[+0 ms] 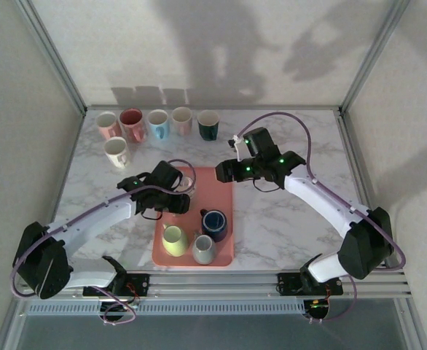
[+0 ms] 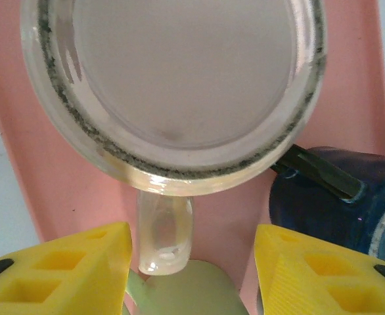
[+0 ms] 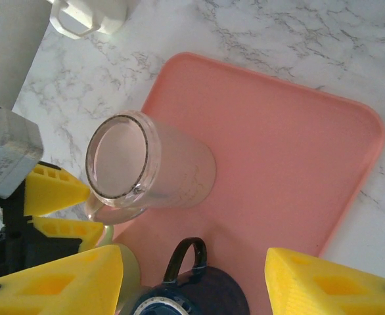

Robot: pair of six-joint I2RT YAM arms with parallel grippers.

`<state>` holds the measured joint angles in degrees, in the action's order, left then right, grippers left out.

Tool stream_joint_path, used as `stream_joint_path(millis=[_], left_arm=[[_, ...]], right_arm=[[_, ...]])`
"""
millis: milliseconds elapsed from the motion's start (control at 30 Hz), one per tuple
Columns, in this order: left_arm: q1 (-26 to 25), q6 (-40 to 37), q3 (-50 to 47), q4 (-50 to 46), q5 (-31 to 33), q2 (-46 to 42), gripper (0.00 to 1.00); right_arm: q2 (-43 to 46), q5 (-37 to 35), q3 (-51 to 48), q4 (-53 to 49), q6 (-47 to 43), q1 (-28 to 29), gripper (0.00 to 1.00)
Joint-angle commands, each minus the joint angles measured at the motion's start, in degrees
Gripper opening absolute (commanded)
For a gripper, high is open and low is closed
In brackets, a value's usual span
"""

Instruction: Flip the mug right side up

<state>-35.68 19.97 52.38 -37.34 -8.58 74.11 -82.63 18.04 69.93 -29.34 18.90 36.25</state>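
Nearest the arm bases, at the near end of the flat pink plastic tray [image 1: 217,195], a pale yellow-green mug [image 1: 173,239] sits beside a grey mug [image 1: 204,249], with a dark blue mug [image 1: 215,224] just behind them. They crowd that end, which probably explains why the work is happening further up the tray.

There, at the far left corner of the tray, stands the clear glass mug [image 3: 153,167]. Its flat base, ringed with a dark rim, faces upward, so it reads as upside down with its mouth on the tray. Its glass handle [image 2: 165,230] points back towards the left gripper [image 2: 191,257]. That gripper's jaws stand about half open on either side of the handle, not touching it and holding nothing. It looks lined up to close on the handle, the natural part to take for turning the mug over.

The right gripper [image 3: 196,279] hangs over the far right part of the tray with its jaws apart and nothing between them. It is well clear of the glass, seemingly waiting out of the way.

Beyond the tray, on the marbled white worktop [image 1: 286,211], a white mug [image 1: 116,152] stands alone. Behind it five mugs line the back edge: pale pink [image 1: 108,124], red [image 1: 131,122], light blue [image 1: 157,122], cream [image 1: 181,119] and dark green [image 1: 208,124].
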Motion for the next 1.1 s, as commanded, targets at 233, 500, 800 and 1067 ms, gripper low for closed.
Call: stream_joint_path(millis=[233,500,800,1067], left_arm=[[-0.79,-1.53,2.11,0.27,3.23,3.25,0.49],[-0.82,-1.29,2.38,1.12,4.59,5.65,0.44],[-0.79,-1.51,3.38,1.68,6.38,7.70,0.32],[-0.87,-2.17,5.36,1.99,7.25,6.55,0.13]], right_arm=[[1.49,1.72,-0.68,0.80,0.96,-1.15,0.60],[2.07,2.07,-0.76,0.67,0.93,-1.80,0.60],[2.33,3.06,-1.29,1.29,1.00,-2.99,0.60],[2.43,3.87,-1.82,1.65,0.93,-3.83,0.60]])
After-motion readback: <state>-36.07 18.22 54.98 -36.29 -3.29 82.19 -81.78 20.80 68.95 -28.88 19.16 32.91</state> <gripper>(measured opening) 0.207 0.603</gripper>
